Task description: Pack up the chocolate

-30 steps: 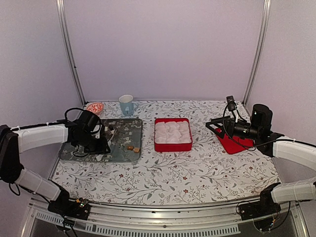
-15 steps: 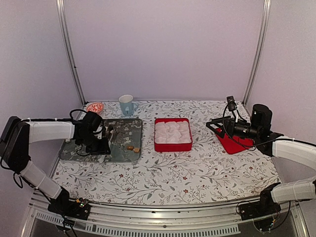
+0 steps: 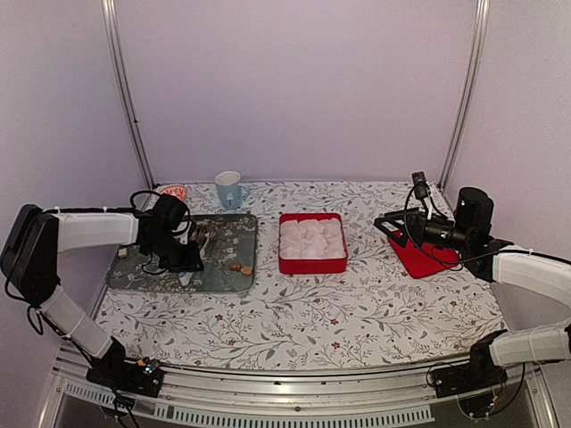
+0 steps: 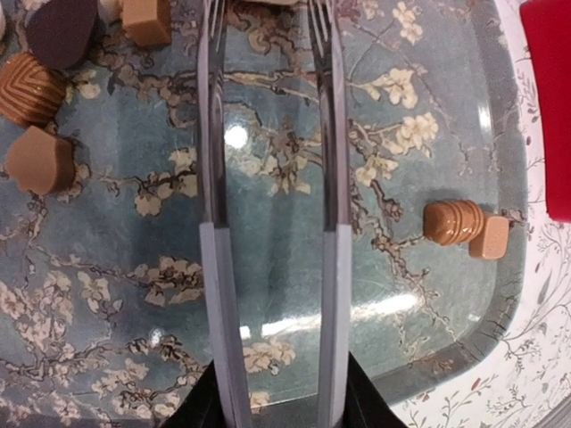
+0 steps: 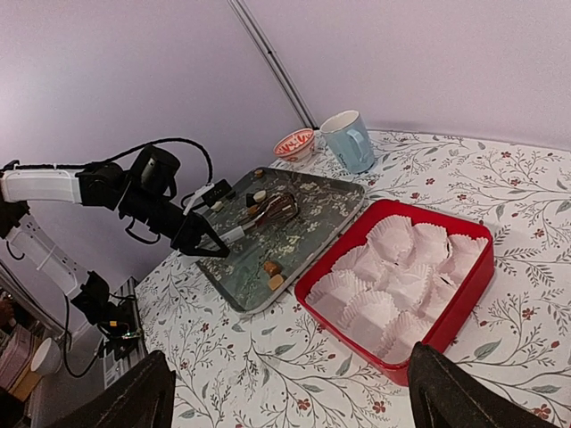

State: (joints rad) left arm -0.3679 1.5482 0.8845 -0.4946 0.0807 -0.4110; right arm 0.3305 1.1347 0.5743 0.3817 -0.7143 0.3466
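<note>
Several pieces of chocolate lie on a blue floral tray (image 4: 500,134): a dark heart (image 4: 58,31), a tan square (image 4: 147,20), a ribbed brown one (image 4: 27,89) and a tan heart (image 4: 37,160) at the far left. A brown barrel (image 4: 452,221) and a tan cube (image 4: 489,236) sit near the right rim. My left gripper (image 4: 281,406) is shut on metal tongs (image 4: 268,178), whose arms stand apart over bare tray with a pale piece between their tips. The red box (image 3: 312,265) with white paper cups lies right of the tray (image 3: 223,267). My right gripper (image 3: 393,228) hangs open, far right.
A red lid (image 3: 428,259) lies under the right arm. A blue cup (image 3: 228,189) and a small red-patterned bowl (image 3: 172,191) stand behind the tray. A floral cloth (image 3: 312,321) covers the table. Metal posts rise at the back corners.
My left gripper has shifted a little to the right over the tray, and the tongs' arms have come slightly closer together. The right arm has not moved.
</note>
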